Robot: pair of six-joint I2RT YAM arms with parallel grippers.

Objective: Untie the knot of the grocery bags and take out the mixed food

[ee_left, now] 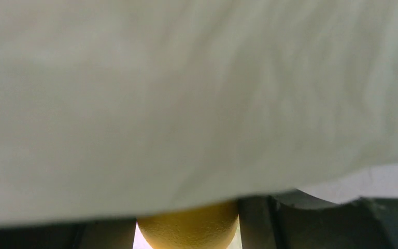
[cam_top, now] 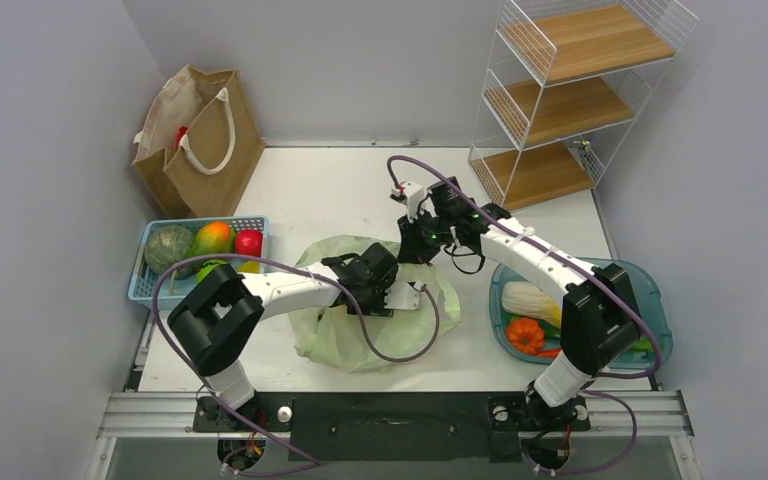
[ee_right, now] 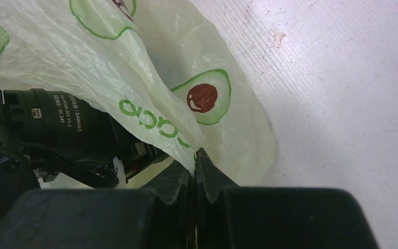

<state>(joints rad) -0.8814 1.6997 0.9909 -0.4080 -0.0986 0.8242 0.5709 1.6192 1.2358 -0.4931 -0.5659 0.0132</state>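
Observation:
The pale green plastic bag (cam_top: 345, 335) lies crumpled at the table's middle, printed with avocados (ee_right: 202, 98). No tied knot shows. My right gripper (cam_top: 417, 248) is shut on the bag's edge (ee_right: 194, 155) and holds it up. My left gripper (cam_top: 403, 297) reaches in under the plastic. In the left wrist view the bag (ee_left: 186, 93) covers nearly everything, and my left gripper (ee_left: 188, 233) is closed round a round yellow fruit (ee_left: 188, 225). The brown paper bag (cam_top: 195, 145) stands at the back left. The mango (cam_top: 212, 238) and a round green fruit (cam_top: 210, 268) lie in the blue basket.
The blue basket (cam_top: 150, 285) at the left also holds a green squash (cam_top: 168, 247) and a red piece (cam_top: 248, 242). A blue tray (cam_top: 650, 300) at the right holds the cabbage (cam_top: 528, 298) and a ribbed orange piece (cam_top: 525, 335). A wire shelf (cam_top: 570, 90) stands back right.

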